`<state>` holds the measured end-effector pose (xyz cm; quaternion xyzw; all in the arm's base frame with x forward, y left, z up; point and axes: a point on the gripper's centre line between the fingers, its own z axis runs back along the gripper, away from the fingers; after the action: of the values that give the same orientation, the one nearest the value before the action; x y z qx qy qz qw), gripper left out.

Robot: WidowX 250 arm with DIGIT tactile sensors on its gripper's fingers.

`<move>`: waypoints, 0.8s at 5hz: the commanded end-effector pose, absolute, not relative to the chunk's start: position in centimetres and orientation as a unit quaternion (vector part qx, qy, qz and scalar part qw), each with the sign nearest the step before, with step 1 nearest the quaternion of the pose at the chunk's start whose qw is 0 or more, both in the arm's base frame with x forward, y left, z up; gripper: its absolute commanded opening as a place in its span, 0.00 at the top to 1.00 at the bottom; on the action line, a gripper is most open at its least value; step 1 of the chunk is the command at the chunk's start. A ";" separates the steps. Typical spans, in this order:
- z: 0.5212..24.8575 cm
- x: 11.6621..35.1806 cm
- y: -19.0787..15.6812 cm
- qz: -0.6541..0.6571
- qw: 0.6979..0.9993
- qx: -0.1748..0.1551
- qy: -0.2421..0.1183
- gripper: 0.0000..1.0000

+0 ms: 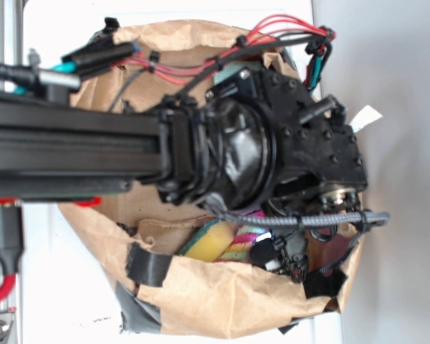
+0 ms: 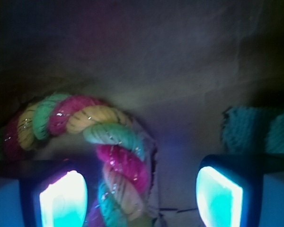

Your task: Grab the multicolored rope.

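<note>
Two fingers (image 2: 61,198) spread open astride multicolored rope (image 2: 118,156); soft, light, compressible; best pinched across twisted strand between pads.

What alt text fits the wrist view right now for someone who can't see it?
The multicolored rope curves in from the left and runs down between the open claw, nearer its left finger. A teal textured object sits at right.

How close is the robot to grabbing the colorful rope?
Done: the gripper is down inside the paper bag, right over the multicolored rope. In hand: the rope sits between the two open fingers, nearer one of them. Left: shutting on the rope and lifting it out.
</note>
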<state>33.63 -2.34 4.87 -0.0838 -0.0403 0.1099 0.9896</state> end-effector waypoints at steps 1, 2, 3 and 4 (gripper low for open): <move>5.8 33.6 -2.9 0.123 0.989 -0.081 -0.034 0.00; 5.7 33.6 -2.9 0.133 0.988 -0.078 -0.027 0.00; 5.9 33.7 -2.9 0.130 0.988 -0.079 -0.035 0.00; 5.9 33.7 -2.9 0.130 0.988 -0.079 -0.035 0.00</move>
<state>32.93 -2.63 4.40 -0.0819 -0.0088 0.1314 0.9879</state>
